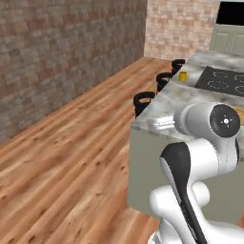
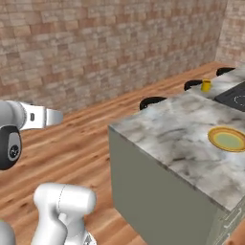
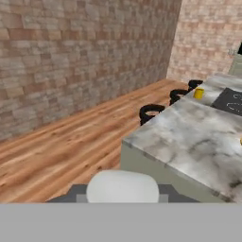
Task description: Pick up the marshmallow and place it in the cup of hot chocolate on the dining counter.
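Marshmallow handling is judged light, soft and easily squashed, so a gentle pinch across its sides would suit. The cup of hot chocolate (image 2: 206, 85) is seen far along the dining counter (image 2: 182, 134), beyond the plate (image 2: 228, 139). The gripper's fingers are closed on the white marshmallow.

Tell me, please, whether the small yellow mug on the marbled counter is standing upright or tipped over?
Upright: the small yellow mug stands on its base near the marbled counter's far edge.
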